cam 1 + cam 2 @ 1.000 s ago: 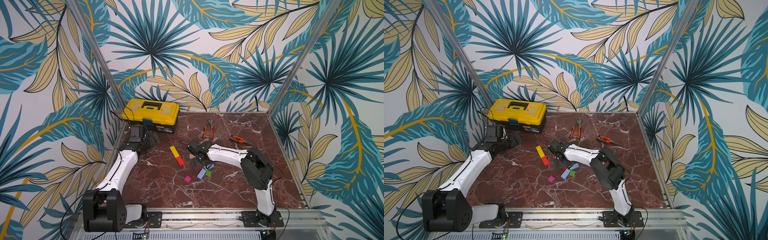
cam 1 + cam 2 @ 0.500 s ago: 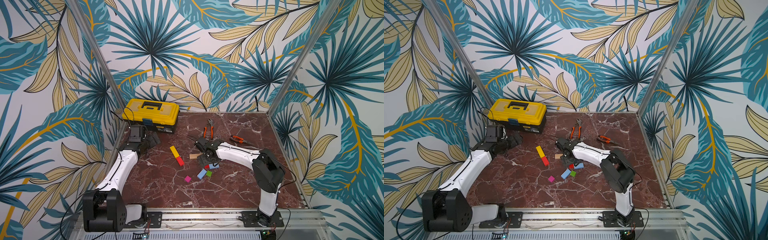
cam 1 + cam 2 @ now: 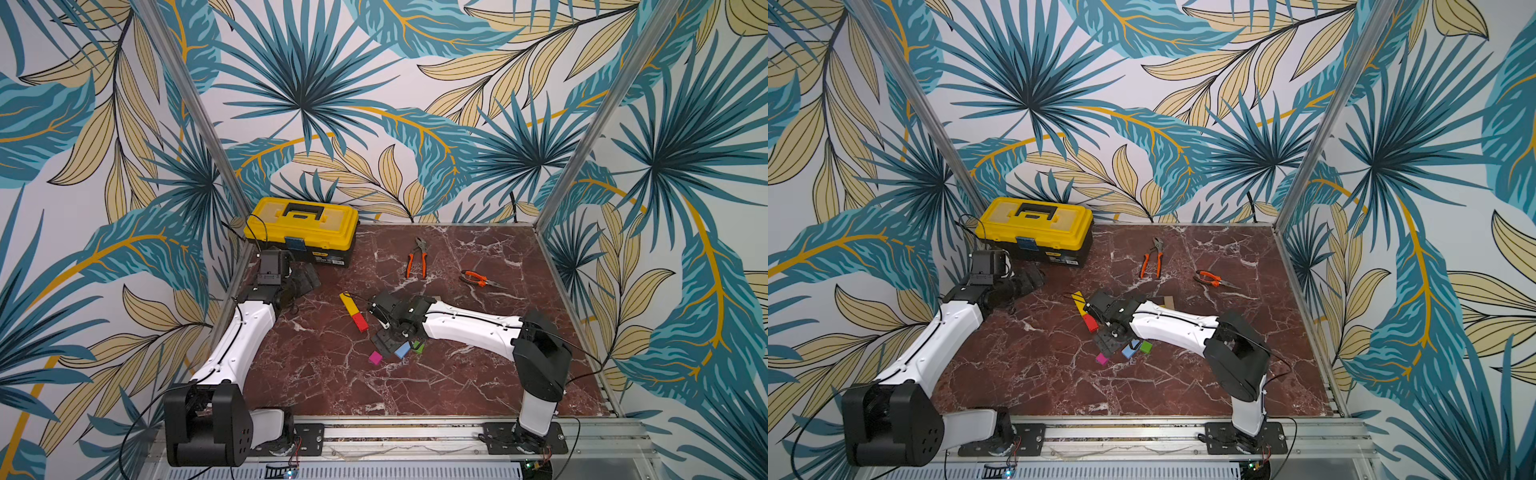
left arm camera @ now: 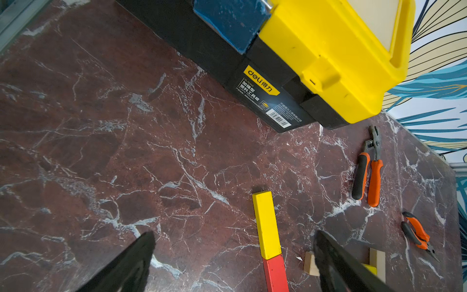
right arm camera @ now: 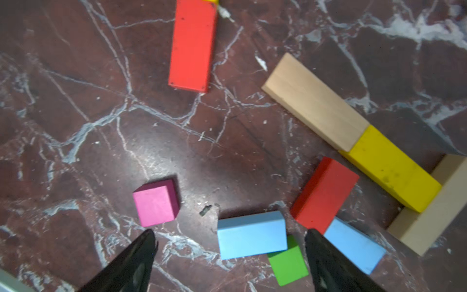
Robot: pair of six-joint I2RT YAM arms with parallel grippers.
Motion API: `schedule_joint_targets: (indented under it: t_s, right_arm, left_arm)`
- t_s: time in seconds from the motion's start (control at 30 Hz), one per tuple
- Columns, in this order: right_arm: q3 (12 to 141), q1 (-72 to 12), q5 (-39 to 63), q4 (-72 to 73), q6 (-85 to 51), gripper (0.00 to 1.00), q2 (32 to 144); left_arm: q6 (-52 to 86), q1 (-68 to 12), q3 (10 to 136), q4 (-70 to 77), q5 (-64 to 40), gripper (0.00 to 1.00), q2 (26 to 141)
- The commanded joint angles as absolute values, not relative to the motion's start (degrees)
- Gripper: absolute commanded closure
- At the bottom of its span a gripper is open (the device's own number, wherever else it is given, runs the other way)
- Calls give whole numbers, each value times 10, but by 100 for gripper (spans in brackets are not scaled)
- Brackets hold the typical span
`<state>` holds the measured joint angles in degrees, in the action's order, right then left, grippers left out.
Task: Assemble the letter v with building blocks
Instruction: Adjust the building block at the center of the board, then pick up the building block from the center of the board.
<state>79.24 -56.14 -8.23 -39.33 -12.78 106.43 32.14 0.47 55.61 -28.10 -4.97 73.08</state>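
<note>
building blocks [image 5: 326, 192]: matte, flat-sided wood, at surface [image 3: 332, 386] centre; yellow bar [image 3: 348, 303] butts red bar [image 3: 360, 322], eleven o'clock of magenta cube [image 3: 375, 357]. right pincer [image 5: 230, 232] and left pincer [image 4: 234, 234] gape wide, empty. plain-wood bars [image 5: 316, 106] mostly hidden beneath right arm [image 3: 465, 328] in both top views.

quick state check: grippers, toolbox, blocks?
Left gripper: open, empty.
Right gripper: open, over light-blue block, nothing held.
Toolbox: lid shut.
Yellow bar: flat, end to end with red block.
Magenta cube: loose, touching nothing.
Green cube: against light-blue block.

Matt painted wooden blocks [image 5: 251, 235] on glossy veined marble tabletop [image 5: 75, 126]
</note>
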Motion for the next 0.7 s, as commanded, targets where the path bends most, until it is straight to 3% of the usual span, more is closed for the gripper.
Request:
schedule_joint_targets:
  t_s: [0.0,0.67]
  right_arm:
    - [778,-574,-50,-385,-105,8,1066]
    - [777,-608,-23,-357,-109,16,1125]
  left_arm:
    - [318,11,547,-279,-43,1,715]
    - [320,10,540,-279,-39,1,706]
